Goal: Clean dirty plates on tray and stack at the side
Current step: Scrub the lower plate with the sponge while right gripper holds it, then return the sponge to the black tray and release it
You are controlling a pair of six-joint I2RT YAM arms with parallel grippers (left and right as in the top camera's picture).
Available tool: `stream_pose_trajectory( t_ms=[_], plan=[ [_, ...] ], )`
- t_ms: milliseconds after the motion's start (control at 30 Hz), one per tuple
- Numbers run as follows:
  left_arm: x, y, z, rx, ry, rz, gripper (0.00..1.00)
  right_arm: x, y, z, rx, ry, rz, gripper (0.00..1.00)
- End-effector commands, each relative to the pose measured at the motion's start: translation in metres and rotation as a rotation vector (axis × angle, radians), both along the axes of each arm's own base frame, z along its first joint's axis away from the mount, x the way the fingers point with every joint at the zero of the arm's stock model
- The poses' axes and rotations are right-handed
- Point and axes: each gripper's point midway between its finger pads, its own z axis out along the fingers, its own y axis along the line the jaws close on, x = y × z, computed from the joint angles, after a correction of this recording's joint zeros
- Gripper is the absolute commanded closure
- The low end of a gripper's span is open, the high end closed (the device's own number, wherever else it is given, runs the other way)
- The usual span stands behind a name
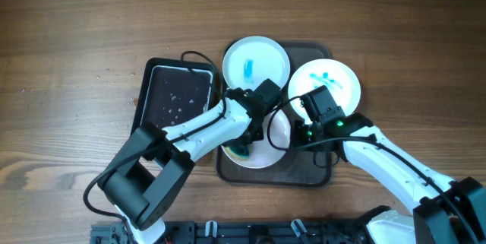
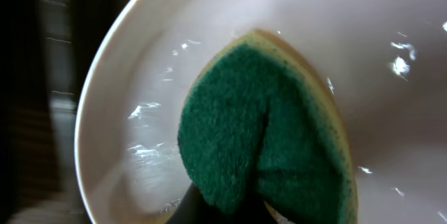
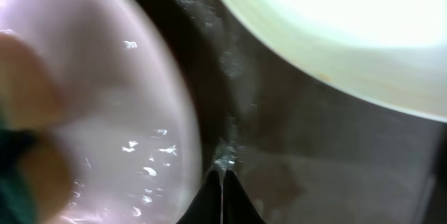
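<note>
Left pincer pinched a green sponge onto the wet white plate beneath it, right pincer pressed together at that plate's rim over the brown tray, two blue-smeared plates beyond both.

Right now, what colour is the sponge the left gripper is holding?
The sponge is dark green with a yellow backing, clearest in the left wrist view.

Blue-smeared white plates; green sponge
</note>
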Motion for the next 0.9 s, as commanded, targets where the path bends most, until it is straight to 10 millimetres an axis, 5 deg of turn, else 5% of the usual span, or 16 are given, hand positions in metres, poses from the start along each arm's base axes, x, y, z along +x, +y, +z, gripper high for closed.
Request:
stream_pose_trajectory(
  t_ms=[0,267,367,500,600,867],
  plan=[
    [0.014,0.040,0.008,0.148,-0.098,0.140,0.96,0.004,-0.005,0.002,-0.028,-0.025,0.007,0.96],
    [0.009,0.001,0.071,-0.151,-0.117,0.115,0.96,0.003,-0.005,0.002,-0.028,-0.023,0.007,0.96],
    [0.005,0.005,0.101,-0.208,-0.159,0.070,0.96,0.003,-0.005,0.002,-0.027,-0.023,0.007,0.96],
    [0.003,0.044,0.128,-0.157,-0.213,0.107,0.96,0.001,0.010,0.006,0.038,-0.039,0.118,0.92],
    [0.008,0.092,0.137,-0.033,-0.258,0.195,0.96,-0.001,0.024,0.010,0.102,-0.063,0.219,0.75],
    [0.022,0.157,0.094,0.025,-0.226,0.306,0.96,0.009,0.028,-0.006,0.106,-0.079,0.218,0.62]
  ],
)
